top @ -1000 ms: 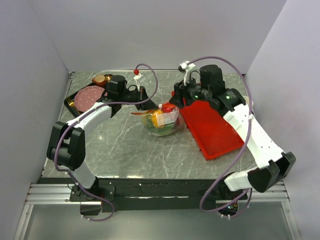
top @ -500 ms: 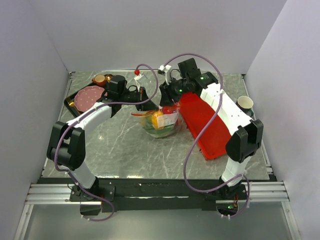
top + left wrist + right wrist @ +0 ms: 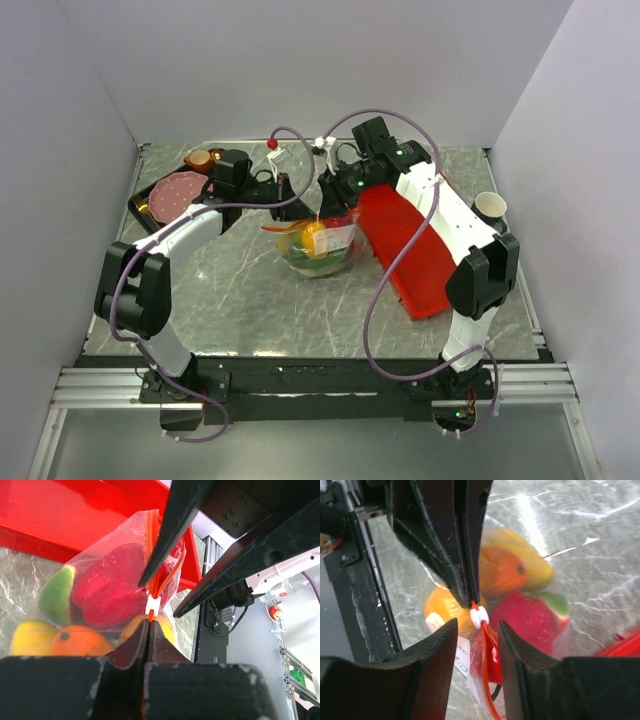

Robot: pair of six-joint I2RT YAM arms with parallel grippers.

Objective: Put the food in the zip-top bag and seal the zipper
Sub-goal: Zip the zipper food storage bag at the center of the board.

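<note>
**Top view**
Bag: the zip-top bag sits mid-counter, a soft clear pouch bulging with its load, its mouth edge lifted toward the far side.
Counter: the counter is grey and veined like marble, with a slight sheen.
Arms: the left fingers and right fingers meet close together at the bag's raised top.
Tray: the red tray, rigid and flat with a low rim, lies just beside the bag on the right.

**Left wrist view**
Grip: the left fingers are pressed tight together on the zipper, pinching the thin orange-red strip right beside its white slider.
Why: likely an anchor that holds the floppy mouth taut so the slider can run.
Food: the food is inside the film: a glossy red piece, a green one, a yellow one and an orange, all smooth moulded plastic.

**Right wrist view**
Fingers: the right fingers stand partly apart, one on each side of the slider, clamping nothing.
Why: they look placed to nip the slider and draw it along the strip.
Doubt: the crumpled film hides how much of the track is already sealed, so I cannot tell.
</note>
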